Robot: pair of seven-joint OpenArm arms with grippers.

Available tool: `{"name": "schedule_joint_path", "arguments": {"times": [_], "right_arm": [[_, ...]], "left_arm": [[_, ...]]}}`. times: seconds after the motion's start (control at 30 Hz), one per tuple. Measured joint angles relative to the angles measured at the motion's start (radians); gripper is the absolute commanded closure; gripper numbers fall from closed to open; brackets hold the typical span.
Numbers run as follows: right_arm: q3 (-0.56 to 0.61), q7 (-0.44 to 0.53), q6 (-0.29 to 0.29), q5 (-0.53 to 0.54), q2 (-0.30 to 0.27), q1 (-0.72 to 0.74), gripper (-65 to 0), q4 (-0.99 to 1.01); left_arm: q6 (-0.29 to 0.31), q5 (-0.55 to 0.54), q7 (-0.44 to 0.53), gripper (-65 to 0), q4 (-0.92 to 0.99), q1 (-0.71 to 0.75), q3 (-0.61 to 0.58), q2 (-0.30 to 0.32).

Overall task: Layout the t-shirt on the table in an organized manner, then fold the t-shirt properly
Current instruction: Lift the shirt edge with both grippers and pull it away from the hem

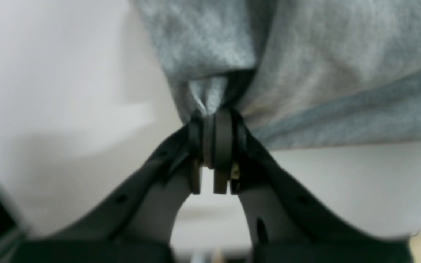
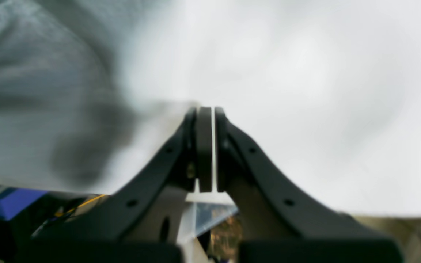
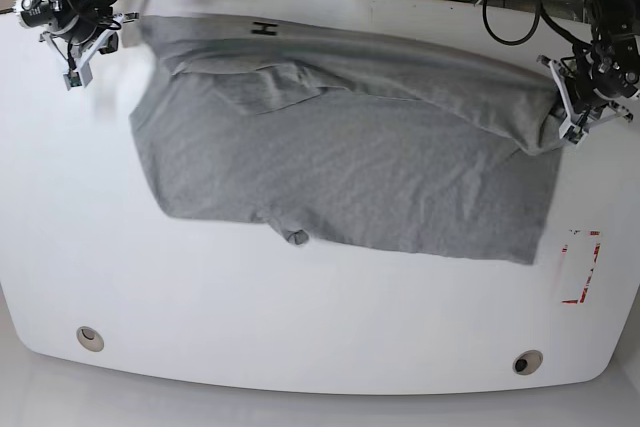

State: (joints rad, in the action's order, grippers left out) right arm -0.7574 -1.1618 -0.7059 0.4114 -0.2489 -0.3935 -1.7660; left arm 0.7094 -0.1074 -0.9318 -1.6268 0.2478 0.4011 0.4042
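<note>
A bunched fold of the heather-grey cotton t-shirt [image 1: 305, 84] is being pinched by the left tool [image 1: 214, 117]. The right tool [image 2: 206, 109] is being held closed on nothing, the shirt lying beside it on the white desk [image 3: 300, 317].

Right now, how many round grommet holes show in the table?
2: one grommet hole near the front left corner, the other near the front right. The t-shirt may hide more.

Left end effector [image 1: 214, 120]: at the far right in the base view [image 3: 578, 127], on a dark arm with looped cables; black fingers [image 1: 223, 138] pressed together, clamping a bunched grey fold of the t-shirt [image 1: 327, 73].

Right end effector [image 2: 206, 113]: at the far left corner in the base view [image 3: 76, 71], pointing downward; black fingers [image 2: 204, 146] closed to a thin slit, nothing visible between them.
</note>
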Motion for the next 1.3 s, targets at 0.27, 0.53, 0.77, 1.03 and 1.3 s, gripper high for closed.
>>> {"name": "schedule_joint_path", "arguments": {"times": [0.27,0.53,0.77,1.03,1.3], "right_arm": [[-0.001,-0.013,0.009,-0.009,-0.021,-0.036,0.0,-0.003],[-0.003,-0.020,0.010,-0.007,0.016,-0.105,-17.4,-0.082],[-0.001,-0.069,0.007,0.053,0.145,-0.125,-55.0,-0.228],[-0.004,-0.133,0.008,0.230,0.193,-0.130,-65.0,-0.226],[0.011,-0.133,0.009,0.221,0.217,-0.124,-65.0,-0.208]], "left_arm": [[-0.012,0.035,-0.101,0.0,-0.126,0.111,0.029,0.005],[-0.010,0.027,-0.116,0.0,-0.209,0.181,0.026,-0.035],[-0.009,0.026,-0.116,0.0,-0.212,0.190,0.026,-0.036],[-0.009,0.028,-0.116,0.0,-0.212,0.186,0.026,-0.036],[-0.009,0.029,-0.116,0.0,-0.212,0.184,0.026,-0.032]]}}
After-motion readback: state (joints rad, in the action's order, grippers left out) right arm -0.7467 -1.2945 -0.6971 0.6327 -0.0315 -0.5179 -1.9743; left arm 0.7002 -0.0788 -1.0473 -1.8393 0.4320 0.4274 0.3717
